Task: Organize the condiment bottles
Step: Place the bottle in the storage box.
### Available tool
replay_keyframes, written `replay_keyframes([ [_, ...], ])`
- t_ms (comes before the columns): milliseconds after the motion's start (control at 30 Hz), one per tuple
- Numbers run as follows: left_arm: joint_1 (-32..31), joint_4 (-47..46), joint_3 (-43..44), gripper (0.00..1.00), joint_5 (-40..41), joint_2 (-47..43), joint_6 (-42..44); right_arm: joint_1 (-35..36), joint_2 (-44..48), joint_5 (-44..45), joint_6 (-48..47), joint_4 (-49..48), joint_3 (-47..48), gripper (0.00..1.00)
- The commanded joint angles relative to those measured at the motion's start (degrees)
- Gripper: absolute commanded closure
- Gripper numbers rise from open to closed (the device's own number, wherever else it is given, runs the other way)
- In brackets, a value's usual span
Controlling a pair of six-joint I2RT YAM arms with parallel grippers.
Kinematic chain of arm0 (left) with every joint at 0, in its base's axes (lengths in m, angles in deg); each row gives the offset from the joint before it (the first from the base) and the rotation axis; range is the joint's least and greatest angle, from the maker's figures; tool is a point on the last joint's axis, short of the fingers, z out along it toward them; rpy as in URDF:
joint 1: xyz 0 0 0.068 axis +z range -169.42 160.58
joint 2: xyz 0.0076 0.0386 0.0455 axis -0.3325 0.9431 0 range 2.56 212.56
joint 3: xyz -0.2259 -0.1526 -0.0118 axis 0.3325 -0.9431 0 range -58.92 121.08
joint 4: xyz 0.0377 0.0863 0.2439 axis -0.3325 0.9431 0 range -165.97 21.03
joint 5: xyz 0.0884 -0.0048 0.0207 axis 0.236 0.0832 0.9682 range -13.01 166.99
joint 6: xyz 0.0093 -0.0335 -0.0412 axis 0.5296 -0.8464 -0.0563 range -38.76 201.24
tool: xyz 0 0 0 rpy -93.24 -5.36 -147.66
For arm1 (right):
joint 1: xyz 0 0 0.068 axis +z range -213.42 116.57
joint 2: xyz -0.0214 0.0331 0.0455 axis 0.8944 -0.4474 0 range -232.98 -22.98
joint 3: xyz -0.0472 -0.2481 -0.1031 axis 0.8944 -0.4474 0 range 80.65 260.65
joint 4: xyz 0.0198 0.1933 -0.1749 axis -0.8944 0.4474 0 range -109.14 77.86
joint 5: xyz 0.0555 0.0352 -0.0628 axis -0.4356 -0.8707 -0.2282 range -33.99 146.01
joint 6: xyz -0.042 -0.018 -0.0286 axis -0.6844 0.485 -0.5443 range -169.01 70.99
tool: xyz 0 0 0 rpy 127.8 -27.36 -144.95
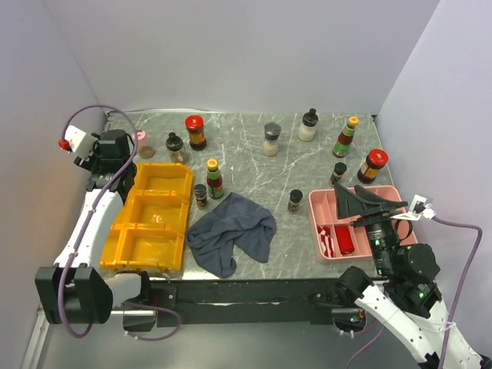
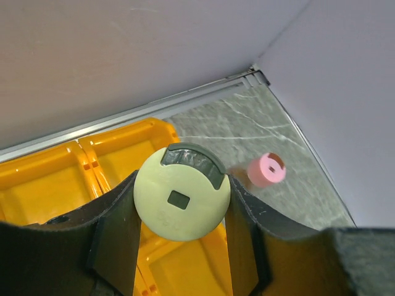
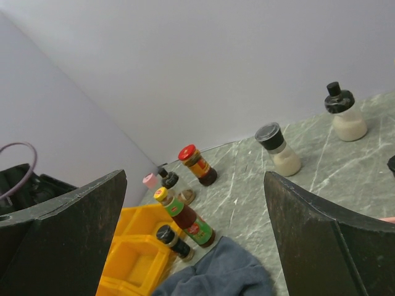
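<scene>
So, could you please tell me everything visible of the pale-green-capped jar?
Only its round, pale-green, plastic-looking cap shows, from above: a dark square at centre, a dark grey crescent along one edge. The left gripper clamps its sides with black fingers, holding it over the yellow compartment tray. Its body is hidden.

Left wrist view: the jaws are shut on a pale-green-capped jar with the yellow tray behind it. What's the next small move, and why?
Probably ease the left gripper straight down toward the yellow plastic compartment tray before opening. Its jaws are shut on the pale-green-capped jar, and a yellow compartment shows right behind the cap. The jar's height above it can't be told, so go slowly.
</scene>
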Motion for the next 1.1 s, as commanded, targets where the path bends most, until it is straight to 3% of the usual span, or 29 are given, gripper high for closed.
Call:
replay_keyframes([
  [0,4.6,-6.0,-1.8,0.94,-3.6,2.8,-3.8,0.2,-1.0,-2.0,0.7,-1.8,0.6,0.0],
  [167,9.7,1.3,3.1,0.99,-5.4,11.4,-8.7,0.2,-0.5,-2.3,0.8,-1.2,0.8,0.0],
  [533,9.8,-8.6,-1.9,0.96,-13.3,16.5,-5.9,0.2,0.6,-2.1,0.0,-1.1,1.0,0.0],
  [800,9.8,-6.5,1.6,0.95,-15.8,23.8,-3.2,0.2,1.4,-2.3,0.0,-1.4,0.7,0.0],
  [1000,9.8,-7.6,0.4,0.8,-16.8,23.6,-3.1,0.2,0.6,-3.3,-0.3,-1.4,1.0,0.0],
  [1067,9.8,-7.8,0.2,0.64,-18.2,23.5,-2.6,0.2,0.6,-3.4,-0.5,-1.5,1.1,0.0],
])
